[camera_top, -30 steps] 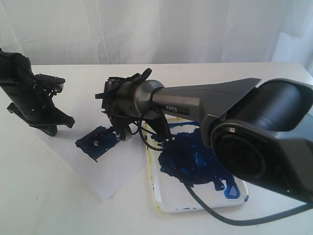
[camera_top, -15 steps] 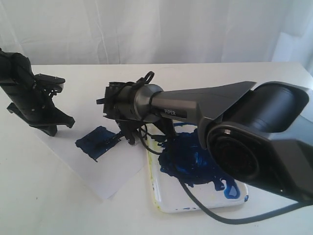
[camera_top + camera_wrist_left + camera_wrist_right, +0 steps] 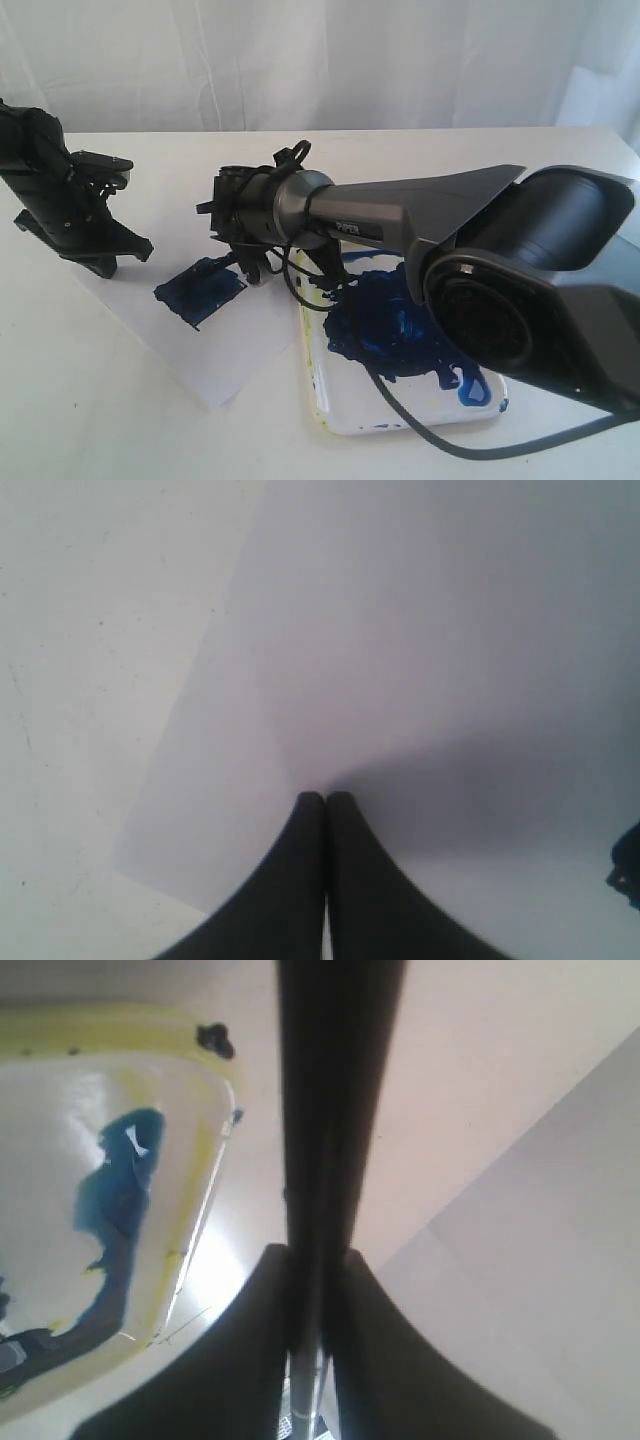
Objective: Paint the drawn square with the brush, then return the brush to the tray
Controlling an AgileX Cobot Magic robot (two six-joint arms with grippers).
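Barely moved, right claw (image 3: pixel 249 268) clamps the brush (image 3: pixel 322 1160) beside the drawn square (image 3: pixel 200 287).

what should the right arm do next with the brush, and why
Probably lift the brush clear of the paper and start carrying it toward the tray. The drawn square already looks covered in dark blue. The right end effector is shut on the brush at the square's tray-side edge, and the tray lies right next to the paper.
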